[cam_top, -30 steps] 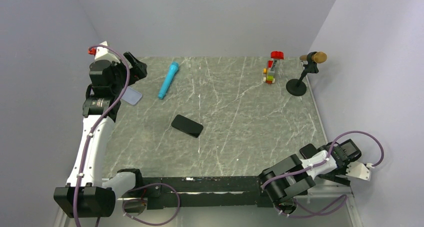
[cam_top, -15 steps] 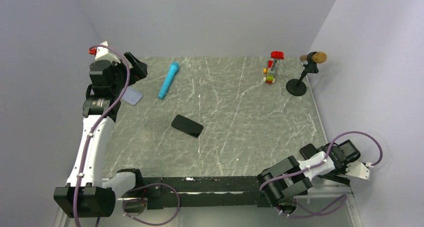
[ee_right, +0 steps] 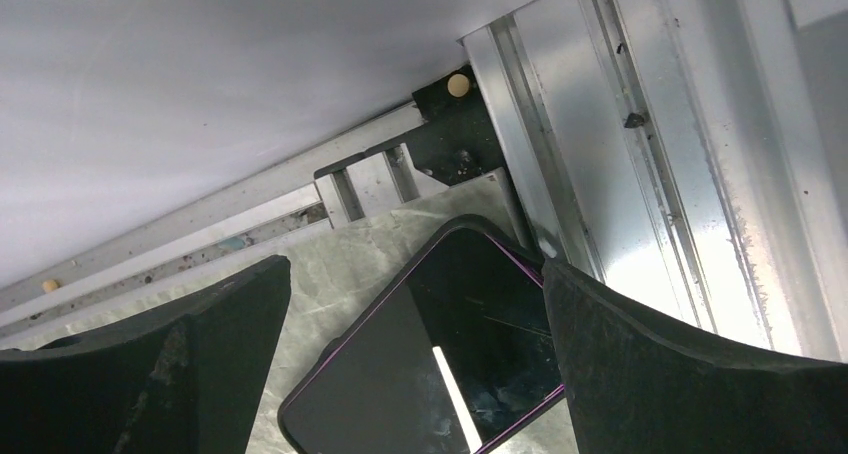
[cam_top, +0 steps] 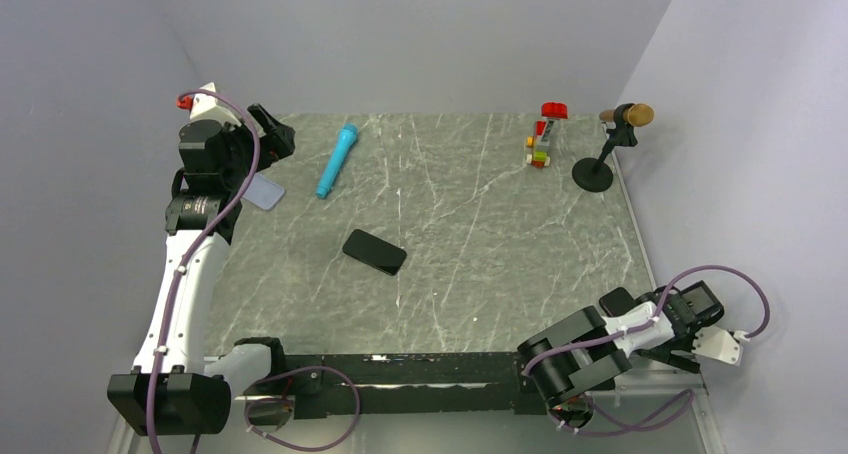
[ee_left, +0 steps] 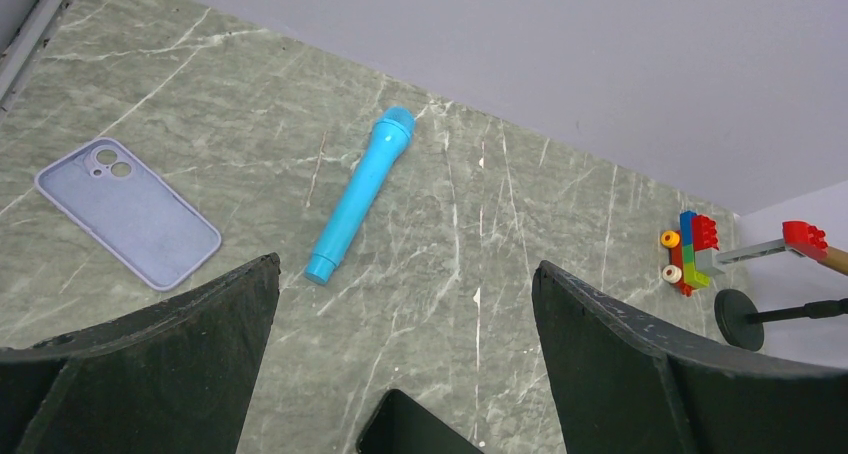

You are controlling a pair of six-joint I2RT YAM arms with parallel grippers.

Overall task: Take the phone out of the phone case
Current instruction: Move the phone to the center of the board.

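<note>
The phone case (ee_left: pixel 128 212) is a pale blue-grey shell lying flat at the table's left edge (cam_top: pixel 263 191), its camera cutout at the far corner. A black phone (cam_top: pixel 374 251) lies apart from it in the middle of the table; its corner shows at the bottom of the left wrist view (ee_left: pixel 410 429). My left gripper (cam_top: pixel 272 134) hangs open above the far left corner, nothing between its fingers (ee_left: pixel 405 264). My right gripper (ee_right: pixel 416 265) is open low at the near right corner, over a second black phone with a purple rim (ee_right: pixel 430 359), not gripping it.
A blue marker-like tube (cam_top: pixel 337 160) lies right of the case. A toy-brick vehicle (cam_top: pixel 541 144) and a small stand with a brown head (cam_top: pixel 600 159) sit at the far right. An aluminium rail (ee_right: pixel 610 164) borders the table by the right gripper.
The right arm has stayed in place. The left arm, the case and the phones have not moved.
</note>
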